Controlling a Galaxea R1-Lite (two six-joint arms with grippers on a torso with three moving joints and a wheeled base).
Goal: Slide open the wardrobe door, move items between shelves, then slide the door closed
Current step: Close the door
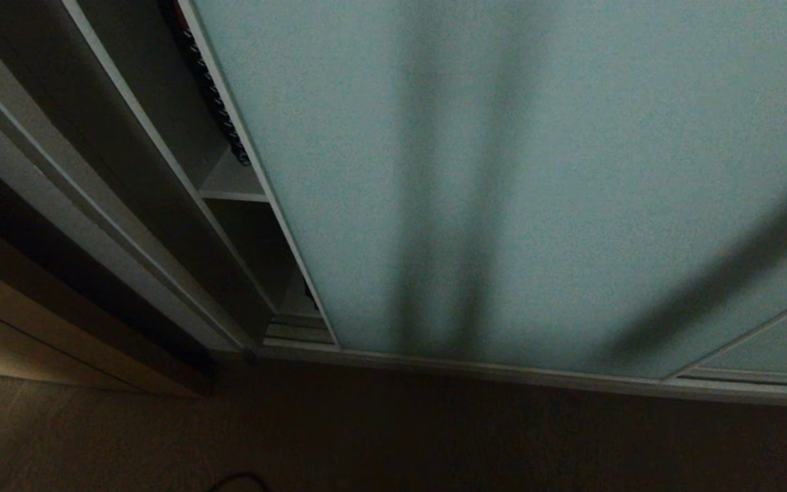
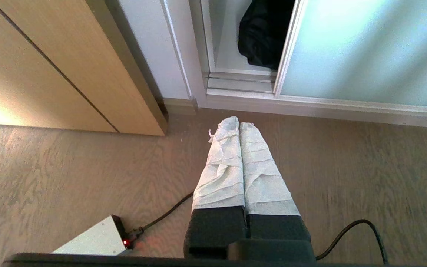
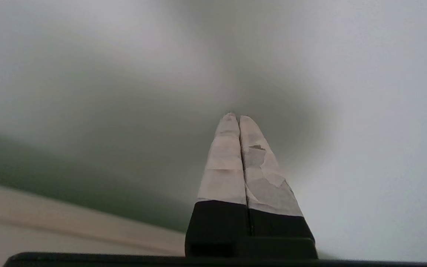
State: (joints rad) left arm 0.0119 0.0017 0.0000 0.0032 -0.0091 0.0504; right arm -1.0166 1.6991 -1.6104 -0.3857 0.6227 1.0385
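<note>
beside the sliding wardrobe door [image 1: 537, 178], a black bag [image 2: 261, 33] shows no readable label.

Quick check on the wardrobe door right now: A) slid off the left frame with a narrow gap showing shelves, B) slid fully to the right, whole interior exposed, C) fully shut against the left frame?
A: the sliding wardrobe door stops short of the left frame, leaving a narrow gap where a shelf shows.

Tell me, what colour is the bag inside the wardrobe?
Black. The bag shows best in the left wrist view, in the gap beside the sliding wardrobe door.
</note>
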